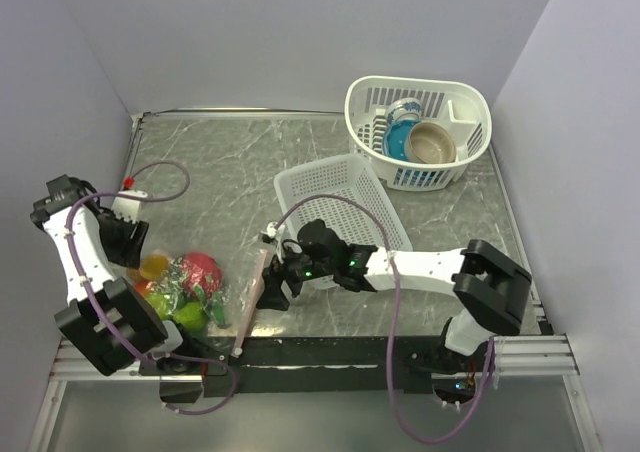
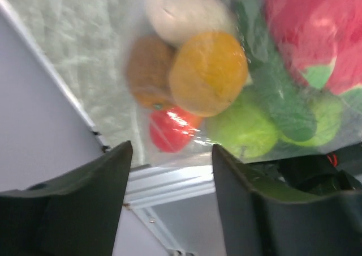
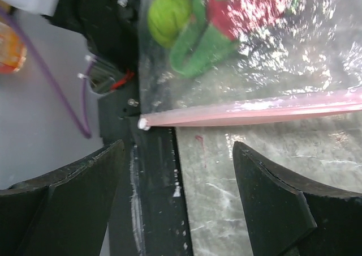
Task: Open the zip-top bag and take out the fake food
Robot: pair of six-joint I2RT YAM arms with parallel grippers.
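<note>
Right wrist: zip-top bag [image 3: 266, 111] (unheld) beyond right tool [image 3: 178, 154]

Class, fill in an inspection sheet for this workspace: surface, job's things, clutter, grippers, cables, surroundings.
Surface: grey marbled table.
Job's things: zip-top bag near left, its pink zip strip toward the right arm; fake food inside it.
Clutter: low white basket mid-table; taller basket back right holding blue cup and tan bowl.
Grippers: left gripper open, facing the food; right gripper open, just short of the strip.
Cables: purple cables along both arms.
Surroundings: plain pale walls; metal rail at near edge.
</note>
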